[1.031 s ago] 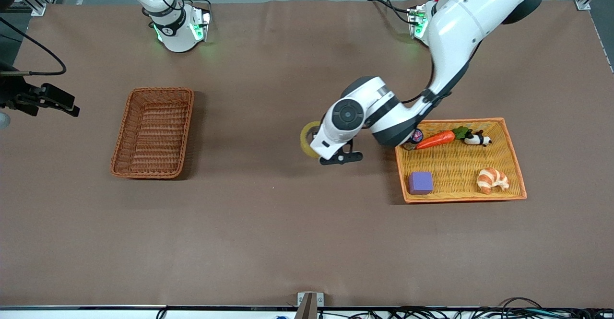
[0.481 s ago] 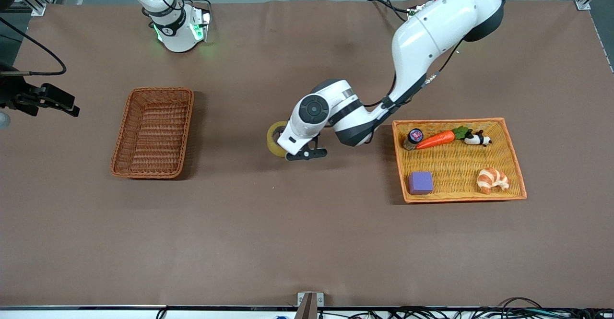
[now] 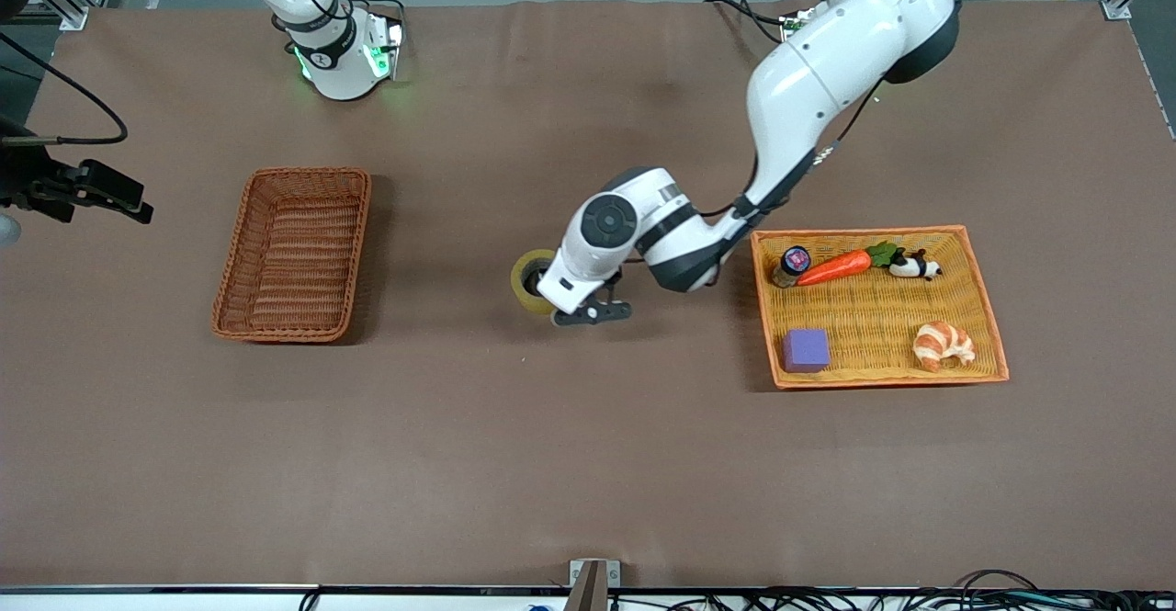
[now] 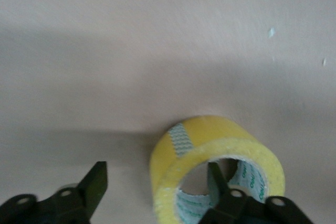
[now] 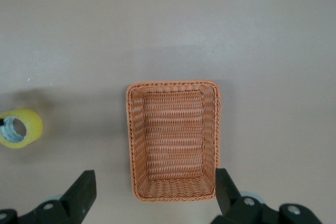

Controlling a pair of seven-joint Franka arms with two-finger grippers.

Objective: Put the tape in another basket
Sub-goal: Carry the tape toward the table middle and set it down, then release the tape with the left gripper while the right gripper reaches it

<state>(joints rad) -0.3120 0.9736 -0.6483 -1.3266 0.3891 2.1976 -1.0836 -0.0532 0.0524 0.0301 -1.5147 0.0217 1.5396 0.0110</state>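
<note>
Left gripper (image 3: 574, 303) is low over mid-table, jaws spread wide; a second ago they were shut on the tape (image 3: 531, 281) and carrying it away from the orange tray (image 3: 983, 289). One finger (image 4: 216, 179) now stands inside the roll's hole, the other finger (image 4: 94, 184) outside and clear of it, so nothing is clamped.

The tape rests on the bare table (image 3: 588, 464), lying flat, between the two containers. It is well apart from the darker wicker basket (image 3: 294, 253) but slightly nearer to it than to the tray.

Judgement: the roll has been let go short of the target, so the transfer is only half done. This looks like a handover point, since the basket sits toward the right arm's end of the table.

Right gripper (image 5: 152, 198) hangs high over the basket, fingers wide apart, holding nothing; that arm waits.

Left in the tray: carrot (image 3: 836, 266), croissant (image 3: 943, 345), purple block (image 3: 806, 350), small jar (image 3: 792, 265), panda toy (image 3: 913, 266).
</note>
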